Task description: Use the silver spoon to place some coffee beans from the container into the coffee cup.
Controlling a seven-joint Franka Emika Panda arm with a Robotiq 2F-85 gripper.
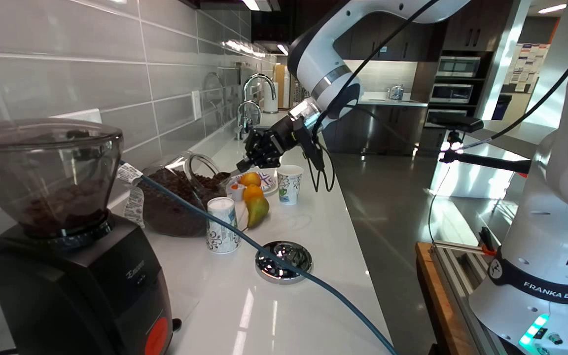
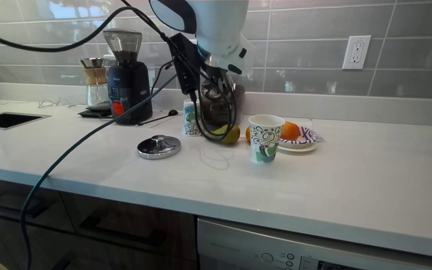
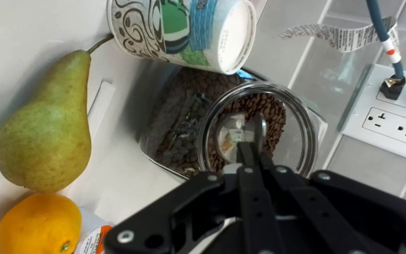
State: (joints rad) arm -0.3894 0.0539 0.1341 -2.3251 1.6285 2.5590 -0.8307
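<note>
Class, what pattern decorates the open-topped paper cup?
The cup has dark swirls above green and blue, clearest in an exterior view.

Our base (image 1: 543,236) stands upright, its light strip (image 1: 534,329) glowing green. From above, our arm (image 1: 316,64) curves over and slopes down, well away from the base. At the wrist (image 1: 305,111), below a silver band (image 1: 330,80), we bend again, so that the tool (image 3: 254,152) points downward on a slant. In the wrist view our two black fingers (image 3: 244,155) are drawn in side by side to a tight grip, the linkages (image 3: 189,199) splayed at either side of them. Our black cable (image 2: 51,49) crosses an exterior view and hangs in loops under the wrist; through those loops we can hardly make out the tool.
</note>
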